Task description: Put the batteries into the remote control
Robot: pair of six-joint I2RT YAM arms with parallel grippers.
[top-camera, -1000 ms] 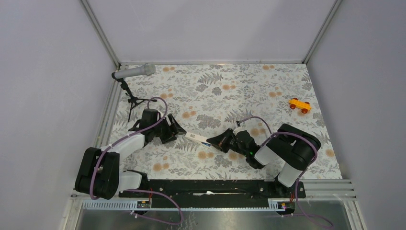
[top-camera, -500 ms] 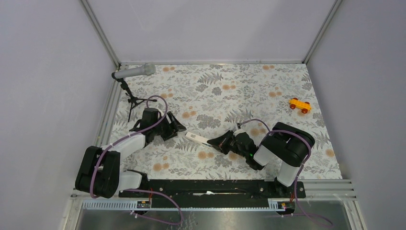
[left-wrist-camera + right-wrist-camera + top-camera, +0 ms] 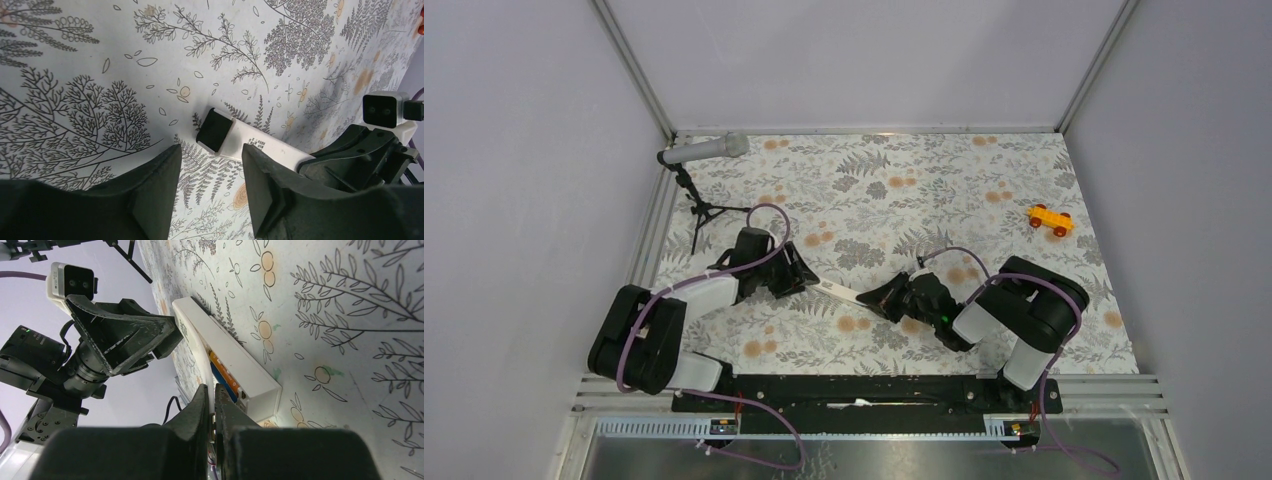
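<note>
Remote control: light, stiff, slick plastic. Pinch long edges mid-bar. Batteries look seated in slot. L gripper jaws apart, R gripper clenched on the remote's thin battery cover.

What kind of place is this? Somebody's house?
Probably not a house: it looks like a robot testing booth. Plain grey walls box in a table with a leafy cover, two robot arms are bolted at its near edge, and a microphone on a tripod stands in the corner.
</note>
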